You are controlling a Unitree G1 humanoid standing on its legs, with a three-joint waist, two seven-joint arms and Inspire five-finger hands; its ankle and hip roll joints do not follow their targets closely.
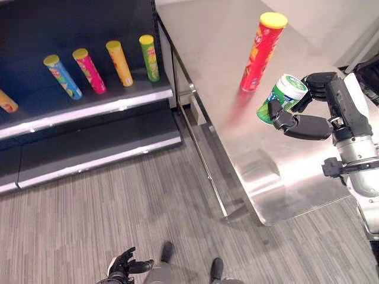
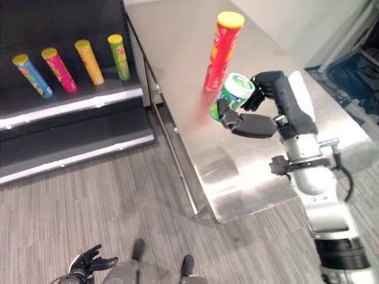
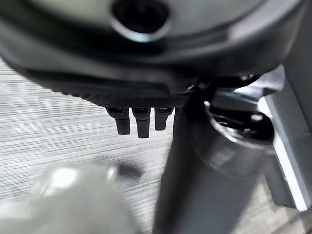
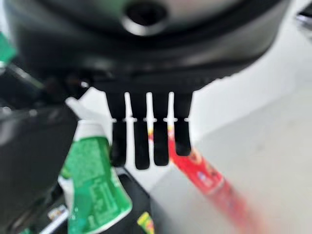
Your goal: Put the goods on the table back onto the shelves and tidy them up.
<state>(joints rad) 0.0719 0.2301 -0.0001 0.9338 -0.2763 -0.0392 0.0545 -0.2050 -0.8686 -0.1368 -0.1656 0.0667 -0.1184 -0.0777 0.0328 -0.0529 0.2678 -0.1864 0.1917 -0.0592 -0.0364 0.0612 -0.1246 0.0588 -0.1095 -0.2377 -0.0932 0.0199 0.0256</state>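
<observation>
- The right hand [image 2: 260, 112] is wrapped round a small green tub [image 2: 232, 94] with a white lid, thumb on one side and fingers curled over the other. It holds the tub tilted, just beside the tall red can [image 2: 222, 52] and apparently lifted clear of the table [image 1: 207, 53] (though contact with the tabletop can't be ruled out).
- The main risk I see is a knock. The red can stands upright on the table and is tall and narrow, so a sideways swing of the tub or forearm towards it would likely topple it and send it rolling.
- A second risk is a slip. The tub sits at an angle in the grasp, and its smooth rounded side could slide out on the way to the shelf [image 1: 89, 109], which stands right beside the table, to the left of the red can.
- The tub is squat and round, green-labelled with pale print.
- On the shelf, several slim cans [image 1: 106, 68] already stand in a row.
- The left hand [image 1: 123, 264] hangs low near the floor, far from the red can, fingers loosely curled and holding nothing.
</observation>
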